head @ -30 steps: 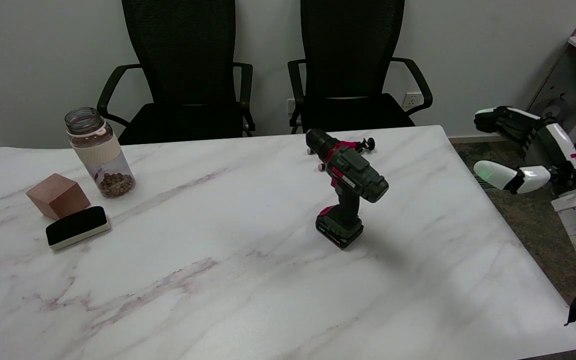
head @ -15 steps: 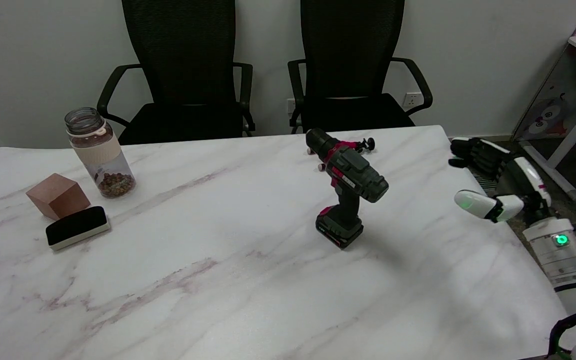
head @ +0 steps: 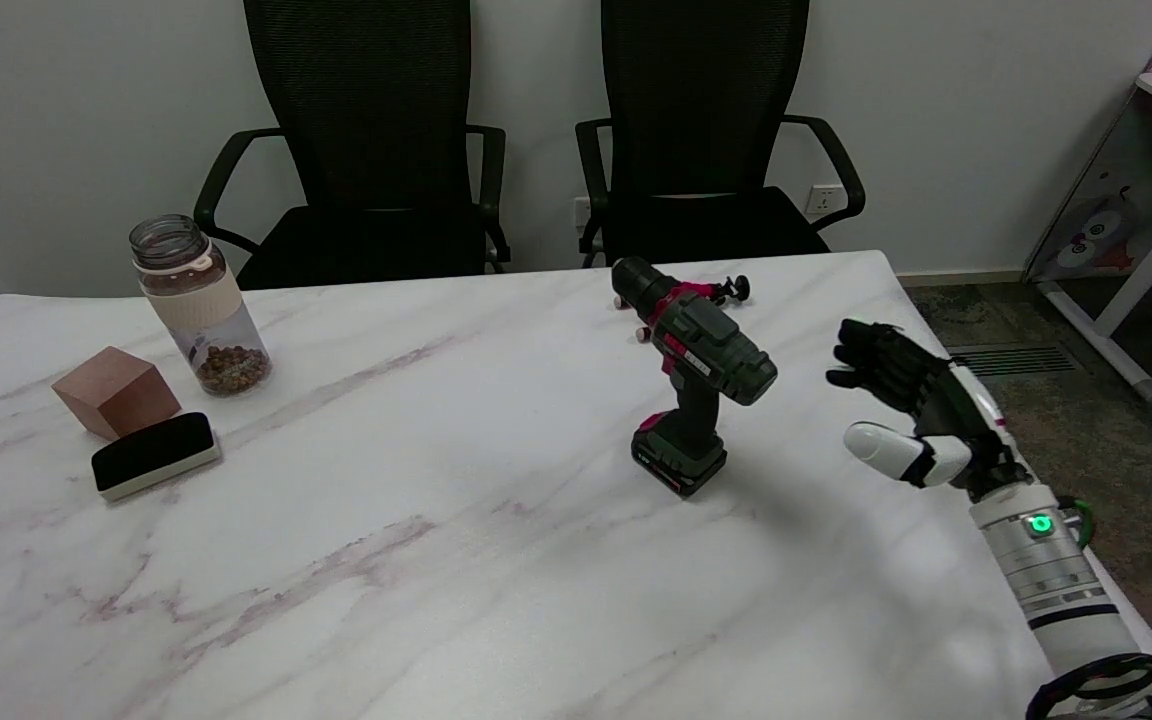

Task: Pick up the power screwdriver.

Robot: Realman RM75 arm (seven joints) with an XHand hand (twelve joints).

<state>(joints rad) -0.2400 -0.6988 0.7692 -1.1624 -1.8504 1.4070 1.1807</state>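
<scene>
Power screwdriver: the dark green and black power screwdriver with red trim [head: 695,375] stands upright on its battery base near the middle of the white marble-patterned bench [head: 436,560], its chuck pointing toward the far edge.
My right hand [head: 911,405]: held in the air to the right of the screwdriver, near it but apart.
My fingers [head: 861,355]: released, spread apart, grasping nothing; black fingers point toward the tool, white thumb below.
Far-left items: a clear glass jar with a beige band [head: 198,305], a brown wooden cube [head: 116,391], a black-topped eraser block [head: 155,454].
</scene>
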